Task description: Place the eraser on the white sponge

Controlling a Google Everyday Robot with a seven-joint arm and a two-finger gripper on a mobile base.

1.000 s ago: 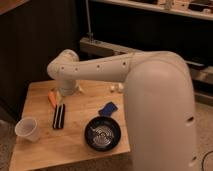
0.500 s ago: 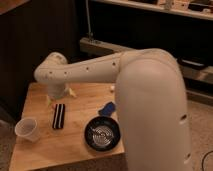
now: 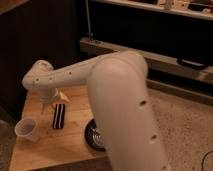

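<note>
Wooden table (image 3: 50,146): gripper (image 3: 51,104) just beside eraser (image 3: 59,116)

Table (image 3: 40,152): pale wood.
Cup (image 3: 26,129): white, at 9 o'clock on the table.
Pan (image 3: 94,137): round, black, at 4 o'clock, partly hidden.
Carrot (image 3: 63,95): orange, at 11 o'clock.
Gripper (image 3: 49,103): well above the table, at 11 o'clock.

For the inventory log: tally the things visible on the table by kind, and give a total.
Eraser: 1
Cup: 1
Pan: 1, partly behind the arm
Carrot: 1
Total: 4 in view; the arm may hide more.
The gripper hangs over the table, by the eraser's far end.
</note>
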